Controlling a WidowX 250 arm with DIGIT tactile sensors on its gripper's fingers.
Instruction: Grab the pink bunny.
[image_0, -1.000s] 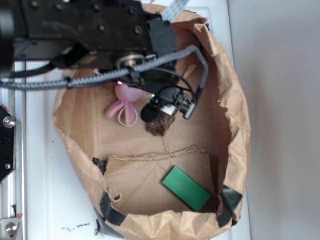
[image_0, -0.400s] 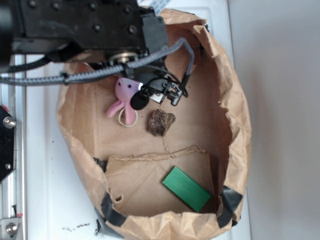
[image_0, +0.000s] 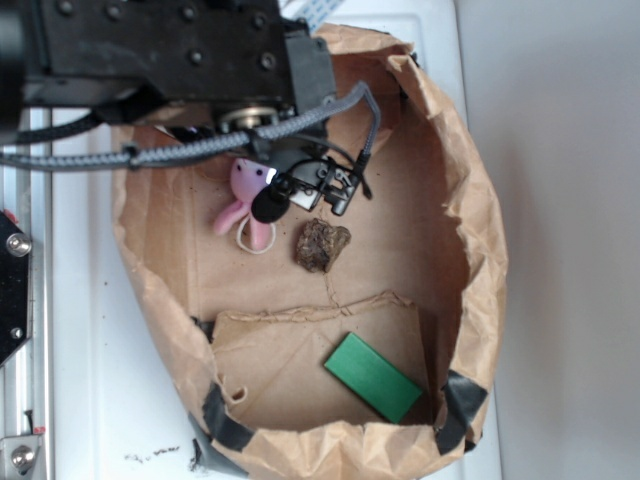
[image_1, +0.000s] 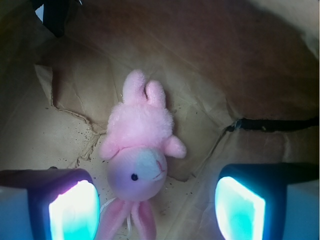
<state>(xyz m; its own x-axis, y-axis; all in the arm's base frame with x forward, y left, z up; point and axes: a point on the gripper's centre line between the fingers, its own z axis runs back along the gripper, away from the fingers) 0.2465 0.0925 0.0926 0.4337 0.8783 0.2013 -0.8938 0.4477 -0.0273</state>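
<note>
Exterior view: everything is placed relative to the brown paper bag (image_0: 470, 250), which lies opened out on the white desk (image_0: 90, 380). At the bag's upper left, the pink bunny (image_0: 243, 200) is seen lying on the bag's paper floor, its ears pointing toward the lower left and a white ring (image_0: 250, 240) resting at its ear end. Just right of the bunny, and partly over it, the gripper (image_0: 300, 190) is held inside the bag, hanging from the black arm (image_0: 150, 50) that crosses the bag's top edge. Further right and slightly lower, a brown lumpy object (image_0: 321, 244) is found near the bag's middle, apart from the bunny. At the bag's lower right, a flat green block (image_0: 372, 377) is laid on a folded paper flap.

In the wrist view, the bunny (image_1: 140, 155) is shown flat on the bag floor with its face up and its head toward the bottom edge. The two fingers (image_1: 72, 210) are spread wide, one on each side of the bunny's head, and neither is seen touching it. Nothing is gripped between them.
</note>
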